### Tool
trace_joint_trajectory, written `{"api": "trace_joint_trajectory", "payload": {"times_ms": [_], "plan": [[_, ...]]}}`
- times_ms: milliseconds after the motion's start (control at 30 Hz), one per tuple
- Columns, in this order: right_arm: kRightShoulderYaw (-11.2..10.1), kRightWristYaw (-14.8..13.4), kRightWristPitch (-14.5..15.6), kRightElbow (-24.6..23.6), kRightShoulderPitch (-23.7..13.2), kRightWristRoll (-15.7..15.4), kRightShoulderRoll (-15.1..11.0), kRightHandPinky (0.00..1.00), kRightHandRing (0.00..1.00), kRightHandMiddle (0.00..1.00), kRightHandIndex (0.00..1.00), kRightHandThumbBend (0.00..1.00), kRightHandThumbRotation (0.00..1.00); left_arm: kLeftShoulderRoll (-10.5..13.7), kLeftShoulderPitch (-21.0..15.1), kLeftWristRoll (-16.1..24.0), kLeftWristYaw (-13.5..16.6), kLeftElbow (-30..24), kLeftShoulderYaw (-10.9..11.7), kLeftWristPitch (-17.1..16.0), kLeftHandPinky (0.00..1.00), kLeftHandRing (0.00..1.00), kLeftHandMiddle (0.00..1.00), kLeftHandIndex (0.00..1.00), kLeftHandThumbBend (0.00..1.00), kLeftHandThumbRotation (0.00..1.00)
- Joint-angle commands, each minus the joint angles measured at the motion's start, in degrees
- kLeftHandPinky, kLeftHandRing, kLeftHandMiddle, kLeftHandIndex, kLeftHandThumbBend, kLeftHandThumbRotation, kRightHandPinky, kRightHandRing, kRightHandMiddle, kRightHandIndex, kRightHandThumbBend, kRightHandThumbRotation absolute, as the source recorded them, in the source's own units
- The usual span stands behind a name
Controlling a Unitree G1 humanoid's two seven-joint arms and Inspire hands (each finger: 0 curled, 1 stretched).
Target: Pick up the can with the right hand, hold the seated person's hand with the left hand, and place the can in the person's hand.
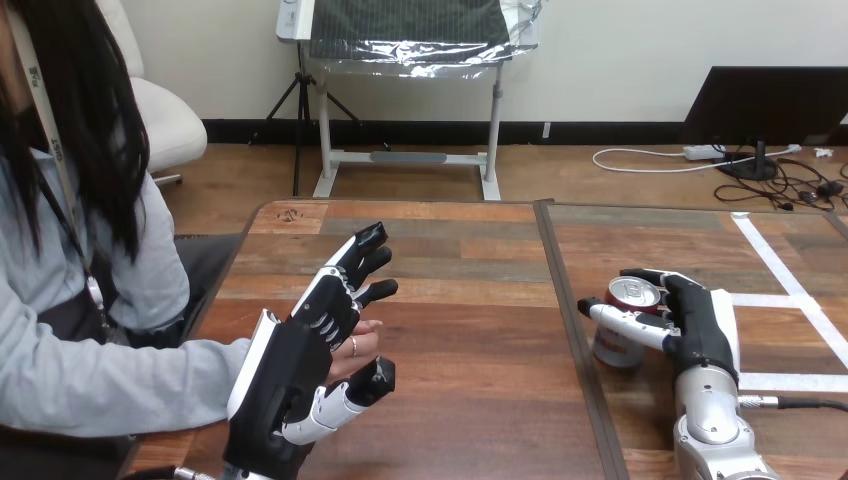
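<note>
In the lower left of the frame the robot's left hand (300,365) rises from the bottom edge, its white-edged black back turned towards the camera. Its fingers (352,268) are nearly straight and slightly fanned, pointing up and to the right across the brown, wood-plank table (470,300). The thumb (352,392) is bent inward below them, pointing right.

The person's hand (362,343) reaches in from the left side on a pale grey sleeve (120,385). It lies behind the robot's palm, with its fingertips showing in the gap between the robot's fingers and thumb. The fingers are not closed on it, and whether the two hands touch cannot be told.

In the lower right of the frame the robot's right hand (700,325) stands on its silver forearm (712,425), which comes up from the bottom edge, with the wrist roughly upright and the palm facing left. Its fingers are wrapped round the small red and silver can: the thumb crosses the can's near side and the other fingers curl round the far side by the rim.

The can is upright, just right of the seam between the two table halves, with its base at the table surface. It is well apart from the person's hand. White tape strips (775,265) lie on the table to the right of the hand.
</note>
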Motion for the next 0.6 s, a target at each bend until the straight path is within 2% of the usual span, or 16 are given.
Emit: {"api": "trace_joint_trajectory", "payload": {"times_ms": [0,333,567], "plan": [[-0.93,0.18,0.18,0.18,0.86,0.77,1.42,0.63,0.61,0.66,0.66,0.72,0.00,0.29,-2.86,-1.10,-0.55,-1.99,0.12,-0.64,0.82,0.92,0.94,0.90,1.00,0.67],[-1.42,-0.51,-0.67,-0.01,0.63,1.26,1.68,0.64,0.60,0.64,0.65,0.73,0.00,0.16,-3.21,-1.74,-1.20,-1.73,0.17,-0.75,0.84,0.92,0.94,0.90,1.00,0.66],[-2.17,-0.53,-1.59,-0.16,0.56,1.75,1.99,0.58,0.55,0.63,0.63,0.75,0.00,0.17,-3.37,-2.14,-1.74,-1.49,0.21,-0.93,0.84,0.93,0.94,0.90,1.00,0.65]]}}
